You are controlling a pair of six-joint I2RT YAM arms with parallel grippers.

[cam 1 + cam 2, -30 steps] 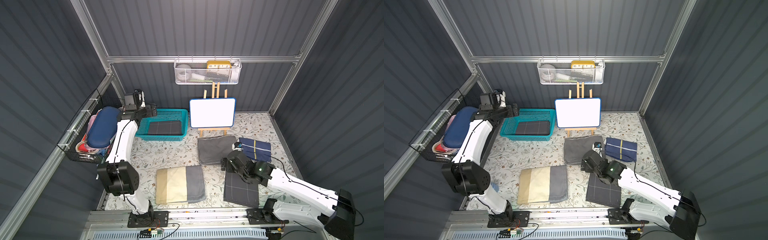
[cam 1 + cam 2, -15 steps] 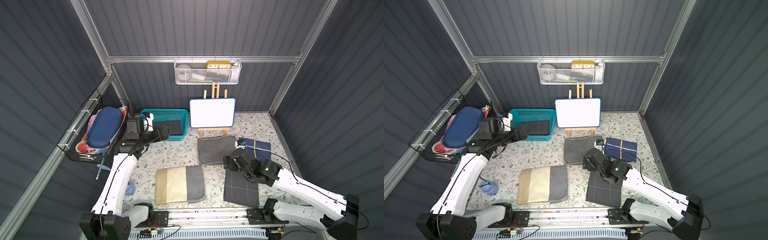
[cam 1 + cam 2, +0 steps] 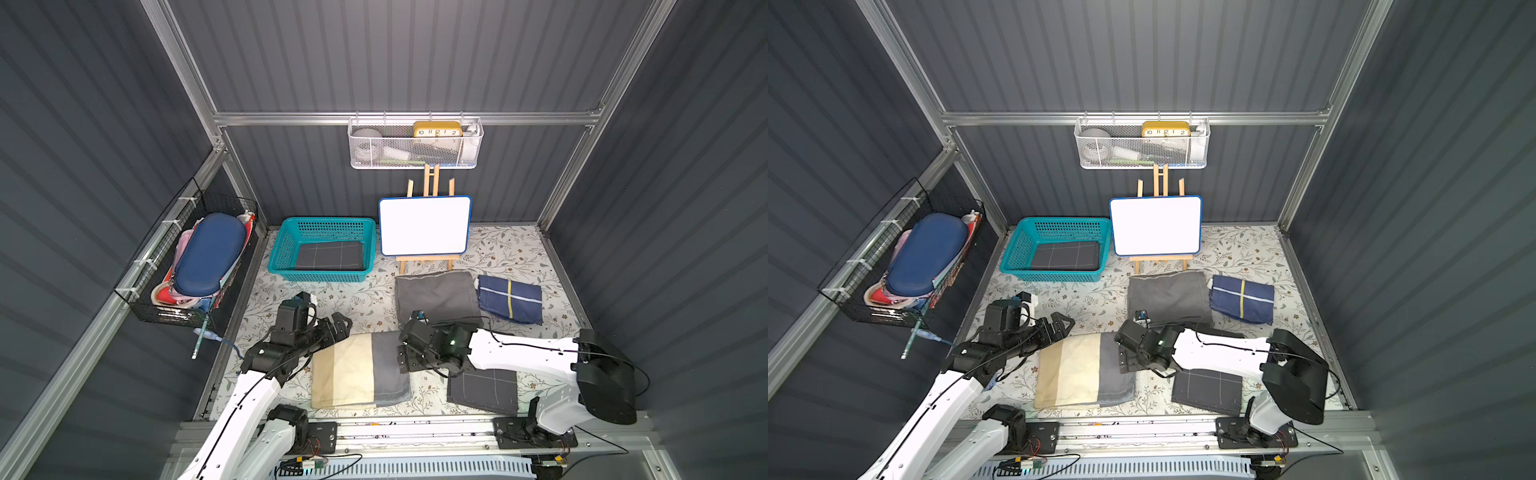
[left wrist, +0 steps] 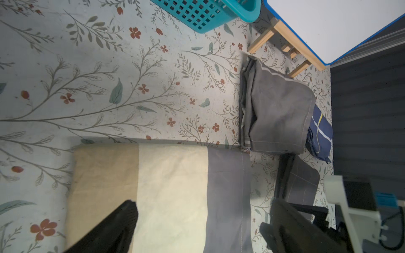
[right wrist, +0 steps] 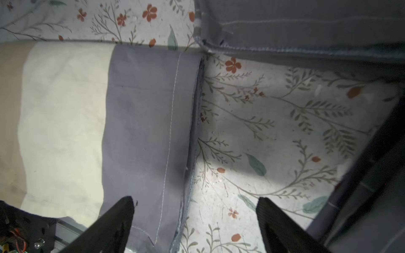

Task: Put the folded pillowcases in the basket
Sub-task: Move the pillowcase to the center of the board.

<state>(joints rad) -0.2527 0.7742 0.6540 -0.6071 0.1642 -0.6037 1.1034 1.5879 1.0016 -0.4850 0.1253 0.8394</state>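
The left gripper (image 3: 338, 328), wide open and empty, has returned from the teal perforated plastic basket (image 3: 277, 257) to the folded beige-cream-grey cloth pillowcase (image 3: 353, 374) lying on the mat (image 3: 361, 303); the open right gripper (image 3: 402, 360) straddles its grey edge. A two-handed pickup seems next.
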